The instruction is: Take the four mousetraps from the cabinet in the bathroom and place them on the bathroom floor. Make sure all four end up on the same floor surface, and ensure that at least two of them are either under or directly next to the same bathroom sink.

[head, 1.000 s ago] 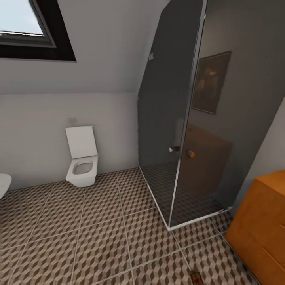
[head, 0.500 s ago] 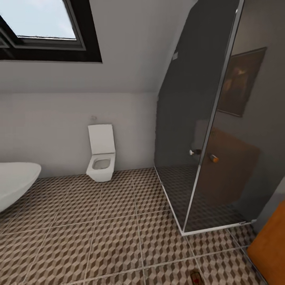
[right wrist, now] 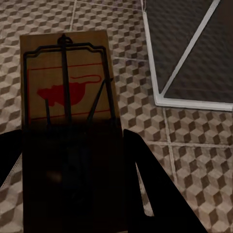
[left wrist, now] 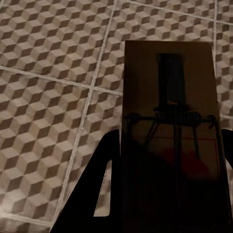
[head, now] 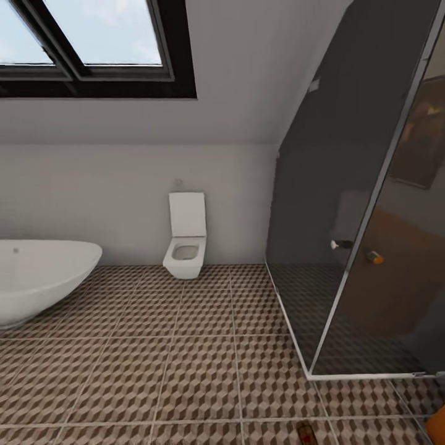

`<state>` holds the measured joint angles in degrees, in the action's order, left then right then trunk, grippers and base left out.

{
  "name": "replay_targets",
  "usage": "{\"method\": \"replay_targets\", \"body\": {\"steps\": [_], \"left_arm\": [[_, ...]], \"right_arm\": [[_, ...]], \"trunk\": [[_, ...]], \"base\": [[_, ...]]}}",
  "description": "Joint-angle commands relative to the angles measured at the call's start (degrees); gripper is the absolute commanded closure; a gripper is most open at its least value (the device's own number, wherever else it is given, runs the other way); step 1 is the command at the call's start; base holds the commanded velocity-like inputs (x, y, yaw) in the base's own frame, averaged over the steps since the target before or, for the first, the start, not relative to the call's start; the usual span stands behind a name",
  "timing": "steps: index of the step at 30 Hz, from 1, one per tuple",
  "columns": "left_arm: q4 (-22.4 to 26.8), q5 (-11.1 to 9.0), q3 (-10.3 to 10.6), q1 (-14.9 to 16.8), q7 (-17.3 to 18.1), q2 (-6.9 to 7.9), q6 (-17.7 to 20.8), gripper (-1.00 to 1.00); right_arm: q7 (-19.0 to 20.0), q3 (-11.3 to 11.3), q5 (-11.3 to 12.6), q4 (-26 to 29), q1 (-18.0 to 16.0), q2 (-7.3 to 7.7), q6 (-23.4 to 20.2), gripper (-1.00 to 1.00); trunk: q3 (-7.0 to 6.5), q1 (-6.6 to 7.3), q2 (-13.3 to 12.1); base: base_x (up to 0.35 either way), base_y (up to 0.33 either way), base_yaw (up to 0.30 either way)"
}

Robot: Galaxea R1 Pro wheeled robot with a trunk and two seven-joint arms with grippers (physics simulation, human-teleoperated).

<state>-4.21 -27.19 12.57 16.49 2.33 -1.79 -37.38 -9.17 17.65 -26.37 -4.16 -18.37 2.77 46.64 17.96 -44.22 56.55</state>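
Observation:
In the left wrist view a mousetrap (left wrist: 170,97), a wooden board with a dark spring, sits between the dark fingers of my left gripper (left wrist: 167,160), which is shut on it above the cube-patterned bathroom floor (left wrist: 48,73). My right gripper (right wrist: 70,155) is shut on a second mousetrap (right wrist: 68,82) that bears a red mouse mark. The tip of a mousetrap (head: 306,434) pokes in at the bottom edge of the head view. A sliver of the orange cabinet (head: 437,426) shows at the bottom right corner. The sink is out of view.
A dark glass shower cubicle (head: 371,216) stands at the right, and its white base corner (right wrist: 162,99) lies close to my right gripper. A white toilet (head: 184,241) hangs on the far wall, with a white bathtub (head: 37,278) at the left. Patterned floor tiles (head: 185,346) stretch between them.
The head camera has turned left: the bathtub has come into view, the toilet and shower have shifted right, and the cabinet has slid almost out of the picture.

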Motion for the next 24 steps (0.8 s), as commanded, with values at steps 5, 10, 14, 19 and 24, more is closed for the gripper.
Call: {"method": "replay_targets", "body": {"steps": [5, 10, 14, 19, 24], "left_arm": [[-0.2, -0.5, 0.4, 0.1, -0.1, 0.1, -0.3, 1.0], [-0.1, -0.6, 0.5, 0.1, -0.3, 0.71, -0.3, 1.0], [2.3, -0.4, 0.7, 0.2, -0.3, 0.79, -0.3, 1.0], [3.2, -0.5, 0.4, 0.2, -0.2, 0.83, -0.3, 1.0], [0.8, -0.5, 0.5, 0.2, -0.2, 0.23, -0.3, 1.0]], "right_arm": [[-0.2, 0.2, -0.4, -0.2, -0.1, 0.04, 0.3, 1.0], [-0.2, 0.2, -0.4, -0.2, -0.1, 0.04, 0.3, 1.0], [-0.2, 0.2, -0.4, -0.2, -0.1, 0.04, 0.3, 1.0], [-0.2, 0.2, -0.4, -0.2, -0.1, 0.04, 0.3, 1.0], [-0.3, 0.2, -0.4, -0.2, -0.1, 0.04, 0.3, 1.0]], "trunk": [[0.07, -0.01, 0.1], [0.07, -0.01, 0.1], [0.07, -0.01, 0.1], [0.07, -0.01, 0.1], [0.07, -0.01, 0.1]], "base": [[0.0, 0.0, 0.3], [0.0, 0.0, 0.3], [0.0, 0.0, 0.3], [0.0, 0.0, 0.3], [0.0, 0.0, 0.3]]}}
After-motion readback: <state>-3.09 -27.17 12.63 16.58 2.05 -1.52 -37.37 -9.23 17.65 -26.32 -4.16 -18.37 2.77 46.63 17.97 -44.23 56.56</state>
